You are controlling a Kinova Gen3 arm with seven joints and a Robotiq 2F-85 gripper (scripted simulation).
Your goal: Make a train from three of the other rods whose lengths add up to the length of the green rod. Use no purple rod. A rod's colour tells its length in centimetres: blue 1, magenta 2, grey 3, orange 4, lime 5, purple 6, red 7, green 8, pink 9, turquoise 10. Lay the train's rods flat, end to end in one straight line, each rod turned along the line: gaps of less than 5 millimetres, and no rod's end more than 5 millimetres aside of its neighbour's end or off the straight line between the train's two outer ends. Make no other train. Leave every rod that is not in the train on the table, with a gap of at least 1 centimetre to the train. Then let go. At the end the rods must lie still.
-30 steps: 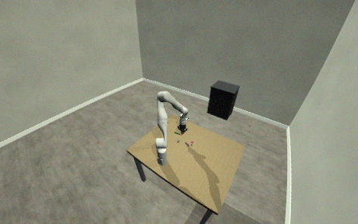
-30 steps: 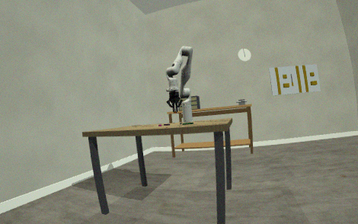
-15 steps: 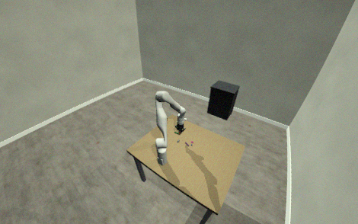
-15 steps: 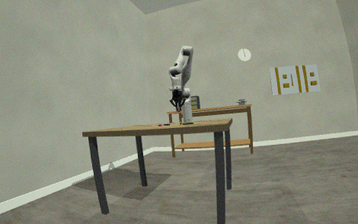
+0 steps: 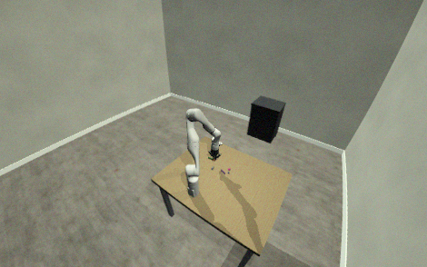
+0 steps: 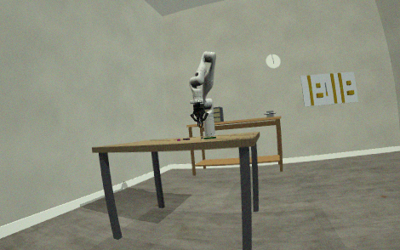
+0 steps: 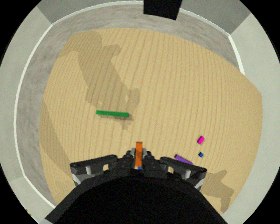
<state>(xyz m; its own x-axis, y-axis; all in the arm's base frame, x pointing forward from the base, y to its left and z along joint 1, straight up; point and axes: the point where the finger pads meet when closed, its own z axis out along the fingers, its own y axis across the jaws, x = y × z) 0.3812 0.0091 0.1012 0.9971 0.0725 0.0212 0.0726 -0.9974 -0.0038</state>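
Observation:
My gripper (image 7: 138, 153) is shut on an orange rod (image 7: 139, 153) and holds it above the table; the rod sticks out forward between the fingers in the wrist view. The green rod (image 7: 114, 113) lies flat on the table ahead and to the left. A magenta rod (image 7: 200, 140), a small blue rod (image 7: 200, 155) and a purple rod (image 7: 183, 160) lie to the right. In the top view the gripper (image 5: 213, 155) hangs over the green rod (image 5: 211, 158), with the purple rod (image 5: 223, 172) and magenta rod (image 5: 229, 170) nearer the table's middle.
The wooden table (image 5: 223, 192) carries the arm's base (image 5: 193, 186) near its left edge. A black cabinet (image 5: 265, 118) stands by the far wall. A second table (image 6: 237, 140) stands behind in the exterior view.

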